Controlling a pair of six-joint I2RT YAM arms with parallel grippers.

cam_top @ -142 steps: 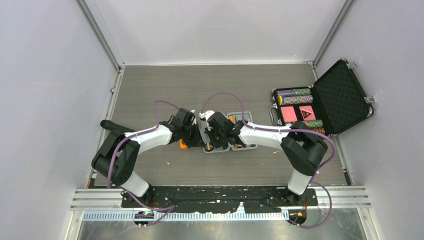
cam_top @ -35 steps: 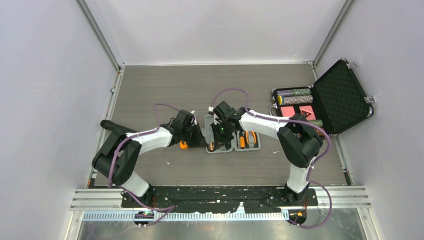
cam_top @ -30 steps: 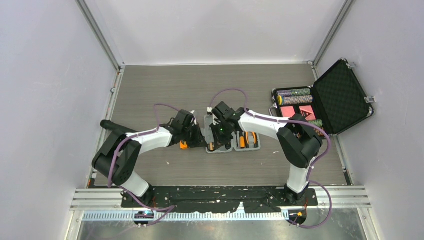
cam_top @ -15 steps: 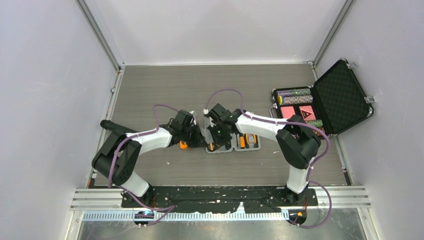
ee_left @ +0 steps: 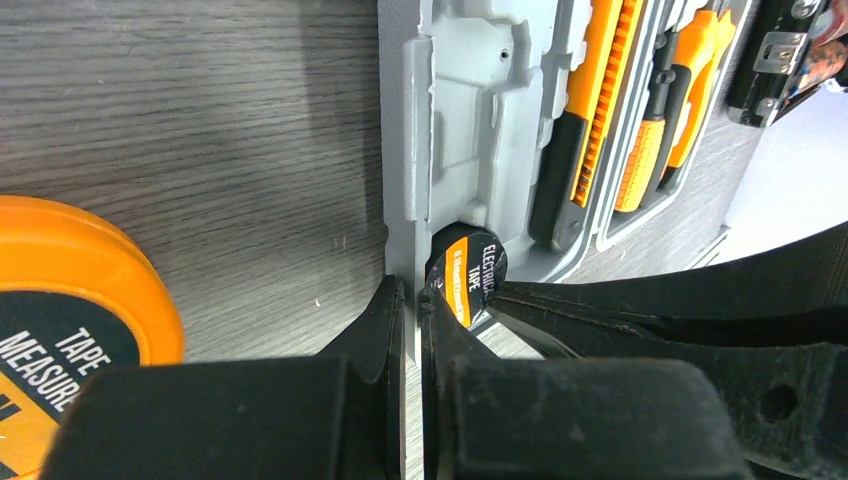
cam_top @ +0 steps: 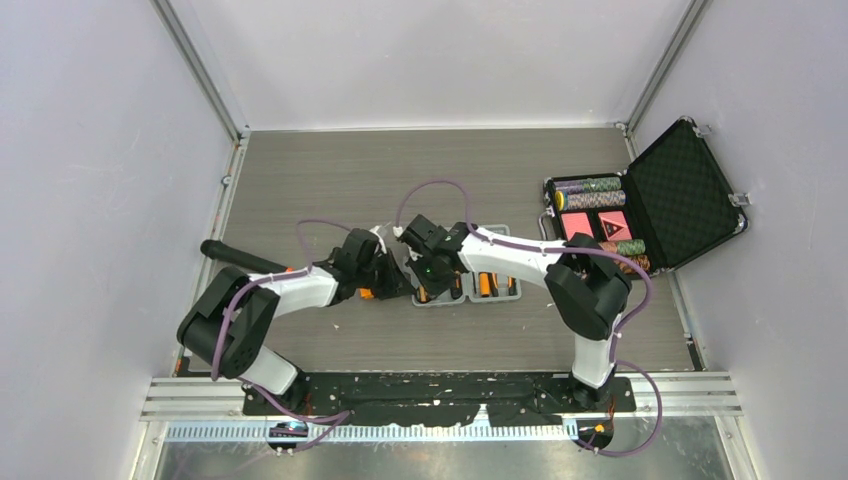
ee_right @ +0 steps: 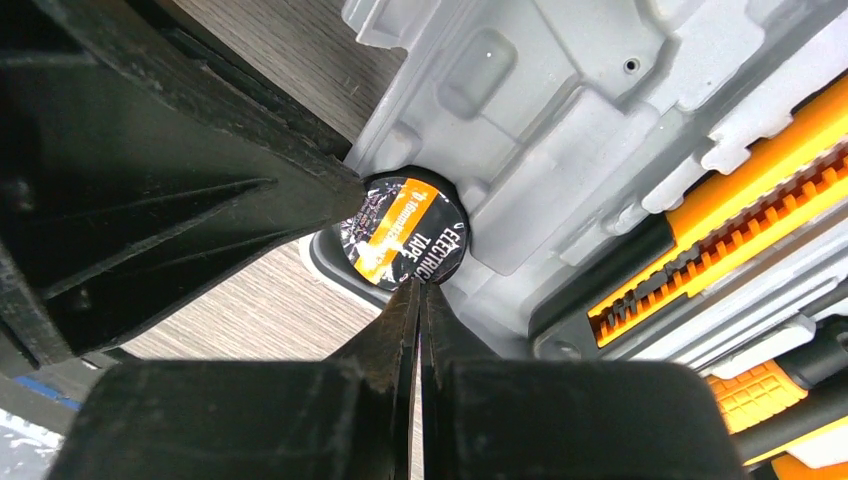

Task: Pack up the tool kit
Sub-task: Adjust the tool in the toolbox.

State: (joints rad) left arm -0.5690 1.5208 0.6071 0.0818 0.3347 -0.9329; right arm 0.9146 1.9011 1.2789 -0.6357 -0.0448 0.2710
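Note:
The tool kit's grey case [cam_top: 470,302] lies open mid-table, with orange-and-black tools [cam_top: 485,285] in its slots. A black roll of electrical tape [ee_right: 405,240] sits in the round slot at the case's [ee_right: 560,110] near-left corner. My right gripper [ee_right: 420,285] is shut, its tips touching the roll's edge. My left gripper [ee_left: 412,290] is also shut, with its tips against the case's [ee_left: 470,110] left rim beside the roll [ee_left: 468,285]. The orange tape measure [ee_left: 60,300] lies on the table left of the case. From above, both grippers [cam_top: 395,283] [cam_top: 428,282] meet at that corner.
A larger black foam-lined case [cam_top: 680,195] with poker chips stands open at the back right. An orange utility knife [ee_left: 600,90] and screwdrivers fill the grey case's right slots. White walls and metal rails border the wood-grain table.
My right gripper has lowered a little at the case's left corner. The left arm's forearm has dropped toward the near edge while its tips stayed at the rim.

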